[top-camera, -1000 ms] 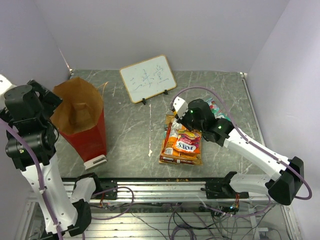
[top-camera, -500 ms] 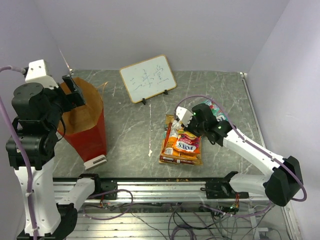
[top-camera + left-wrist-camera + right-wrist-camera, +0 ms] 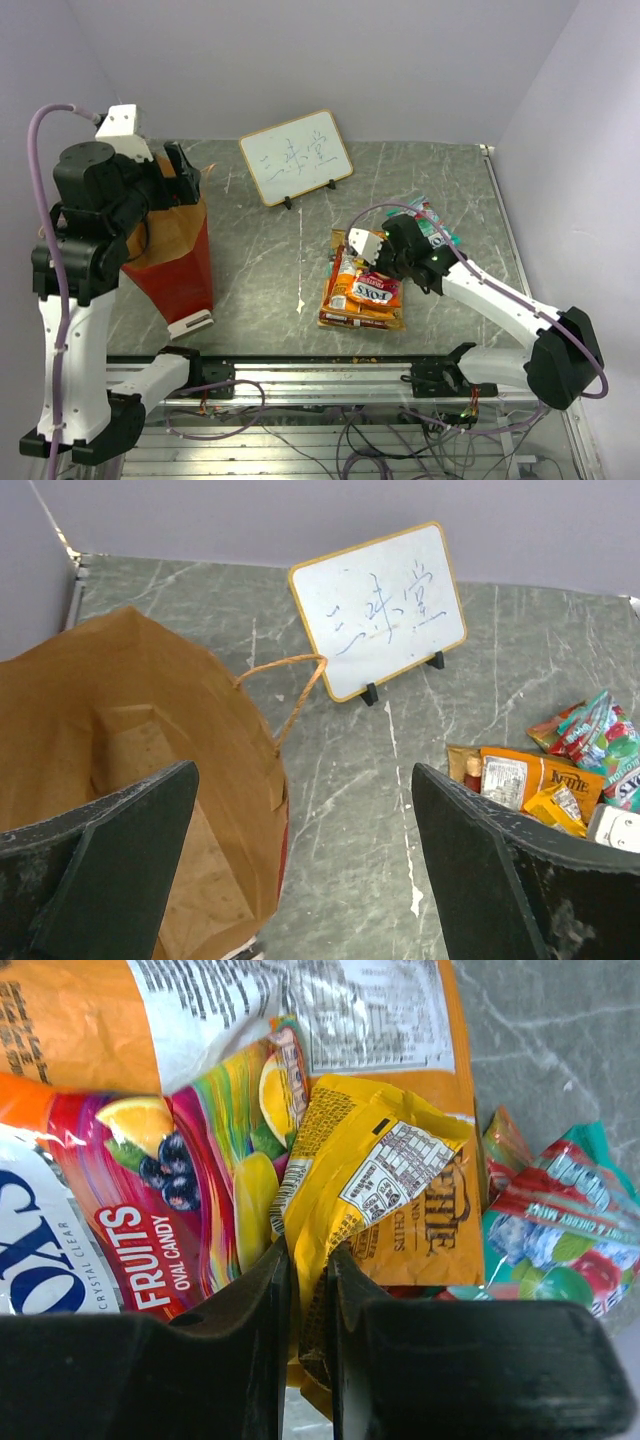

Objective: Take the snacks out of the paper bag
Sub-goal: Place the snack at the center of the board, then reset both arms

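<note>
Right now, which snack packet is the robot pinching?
The small crinkled yellow packet: the right gripper is shut on its edge. The FOX'S fruit packet, the orange packet and the teal packet lie loose around it.

The left arm (image 3: 65,330) rises tall from its base at seven o'clock of the overhead view. It bends at the elbow and carries its wrist high at ten o'clock. The left gripper (image 3: 183,172) angles downward, its jaws spread wide apart. The right arm (image 3: 495,300) stretches low from five o'clock toward the centre. The right gripper (image 3: 350,255) tips down, its jaws almost together, pinching a yellow packet (image 3: 370,1160).
</note>
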Motion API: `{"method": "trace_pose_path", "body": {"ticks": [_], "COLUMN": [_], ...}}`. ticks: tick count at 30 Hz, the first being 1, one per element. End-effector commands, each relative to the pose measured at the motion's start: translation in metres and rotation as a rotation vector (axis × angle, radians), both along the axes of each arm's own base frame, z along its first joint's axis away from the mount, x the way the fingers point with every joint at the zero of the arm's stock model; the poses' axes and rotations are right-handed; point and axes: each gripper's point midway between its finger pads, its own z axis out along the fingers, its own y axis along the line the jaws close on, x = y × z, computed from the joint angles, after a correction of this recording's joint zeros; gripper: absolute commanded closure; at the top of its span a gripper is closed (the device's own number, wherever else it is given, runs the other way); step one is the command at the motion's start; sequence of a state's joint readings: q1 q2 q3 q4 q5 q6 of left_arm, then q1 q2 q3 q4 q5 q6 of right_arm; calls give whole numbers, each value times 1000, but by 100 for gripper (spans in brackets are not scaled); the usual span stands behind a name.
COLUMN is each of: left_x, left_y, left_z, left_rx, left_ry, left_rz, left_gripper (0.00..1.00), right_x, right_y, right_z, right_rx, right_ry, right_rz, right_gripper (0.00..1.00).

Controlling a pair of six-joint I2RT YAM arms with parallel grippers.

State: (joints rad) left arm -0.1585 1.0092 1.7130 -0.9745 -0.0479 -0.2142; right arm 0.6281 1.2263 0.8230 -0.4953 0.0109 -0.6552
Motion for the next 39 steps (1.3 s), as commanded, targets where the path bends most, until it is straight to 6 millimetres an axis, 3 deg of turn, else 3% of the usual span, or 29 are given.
{"method": "trace_pose_path", "body": {"ticks": [1,3,6,13,18,23,26,31,36,39], "left_x": [6,6,8,14,20,25,28,29,24,19], "left_y": [-20,-22,-26,-36,-44,-46,-50,-44,-32,-24], "left_z": [19,20,18,27,32,26,23,31,50,62], "left_rx": [-50,-55,-68,-186,-224,-232,-249,-240,-241,-238], "left_ry": [-58,-66,-56,-58,-47,-14,-6,-34,-111,-162], "left_rz": [-86,-95,-108,-103,-132,-124,-140,-108,-56,-25], "left_gripper": [2,2,3,0,0,0,0,0,0,0], "right_x": [-1,2,8,11,17,21,20,17,0,-16], "right_y": [-13,-12,-14,4,14,12,18,14,-11,-28], "right_z": [-4,-1,8,59,85,97,119,187,281,324], "right_rx": [-9,15,34,268,418,580,701,834,991,1070], "right_ry": [-53,-72,-85,-88,-77,-15,58,51,-72,-142], "right_rz": [-33,-61,-130,-280,-396,-683,-831,-928,-906,-874], "right_gripper": [80,65,53,27,16,11,3,0,0,0]}}
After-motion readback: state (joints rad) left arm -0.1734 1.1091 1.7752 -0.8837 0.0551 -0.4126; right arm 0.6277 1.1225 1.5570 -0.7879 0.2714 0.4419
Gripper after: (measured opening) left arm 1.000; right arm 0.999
